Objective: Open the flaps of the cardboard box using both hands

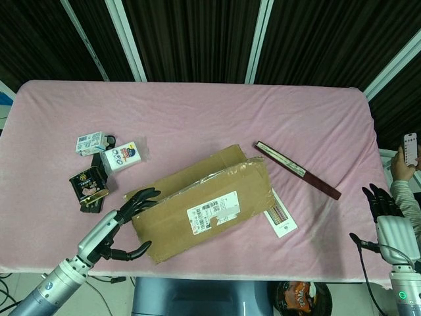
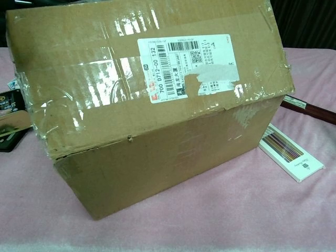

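While both views agree on the box, only the head view shows the hands.

Head view
- cardboard box (image 1: 207, 209): lies skewed on the pink table cloth (image 1: 197, 118), near the front edge, top flap partly lifted, white shipping label on the upper face.
- left hand (image 1: 117, 227): at the box's left end, fingers spread and curved around that end, upper fingertips at the top corner, the lower digit at the bottom front corner. Whether it actually grips or only touches cannot be told.
- right hand (image 1: 388, 214): at the table's right edge, well apart from the box, dark fingers pointing up, close together, nothing in it.
- dark flat stick (image 1: 297, 170): just right of the box, lying diagonally, not touching it.
- striped card (image 1: 279, 216): at the box's right end, partly tucked under it.
- small packs: white pack (image 1: 91, 142), printed pack (image 1: 123, 157), black-and-gold box (image 1: 89, 185), all left of the box beyond the left hand.

Chest view
- cardboard box (image 2: 152, 105): fills most of the frame, tilted, label side facing the camera, clear tape glinting on the left half, top flap partly lifted.
- hands: neither visible.
- striped card (image 2: 291, 160): on the cloth just right of the box.
- dark flat stick (image 2: 310, 110): behind it at the right edge.
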{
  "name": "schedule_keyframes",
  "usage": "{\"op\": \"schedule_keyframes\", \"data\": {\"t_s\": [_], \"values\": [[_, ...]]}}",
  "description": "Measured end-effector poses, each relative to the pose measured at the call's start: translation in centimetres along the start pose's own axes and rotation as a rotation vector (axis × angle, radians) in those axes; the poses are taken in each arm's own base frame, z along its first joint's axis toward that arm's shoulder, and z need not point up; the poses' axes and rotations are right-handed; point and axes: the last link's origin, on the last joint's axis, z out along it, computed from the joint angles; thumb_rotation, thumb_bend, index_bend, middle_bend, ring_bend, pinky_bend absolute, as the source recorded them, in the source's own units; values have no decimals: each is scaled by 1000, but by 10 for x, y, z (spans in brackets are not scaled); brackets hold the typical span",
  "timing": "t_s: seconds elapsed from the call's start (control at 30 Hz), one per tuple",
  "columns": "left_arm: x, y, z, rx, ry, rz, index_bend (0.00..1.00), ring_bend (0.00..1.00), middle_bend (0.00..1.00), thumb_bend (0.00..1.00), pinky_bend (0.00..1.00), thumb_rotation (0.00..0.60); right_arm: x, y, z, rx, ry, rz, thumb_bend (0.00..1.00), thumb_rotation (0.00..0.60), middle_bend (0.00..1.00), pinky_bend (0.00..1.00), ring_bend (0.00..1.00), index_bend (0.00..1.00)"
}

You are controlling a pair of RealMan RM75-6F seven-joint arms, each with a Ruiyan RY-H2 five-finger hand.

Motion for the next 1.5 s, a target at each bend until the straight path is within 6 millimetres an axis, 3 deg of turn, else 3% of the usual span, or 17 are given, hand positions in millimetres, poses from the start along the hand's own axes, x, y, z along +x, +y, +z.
{"op": "schedule_keyframes", "data": {"t_s": [0.77, 1.5], "values": [[-16, 13, -17, -72, -135, -51, 0, 71, 44, 199, 223, 600, 0, 0, 0, -7, -3, 10, 216, 600, 0, 211, 0, 0], [-43, 18, -5, -138, -275, -102, 0, 71, 44, 199, 223, 600, 0, 0, 0, -9, -6, 7, 216, 600, 0, 211, 0, 0]]}}
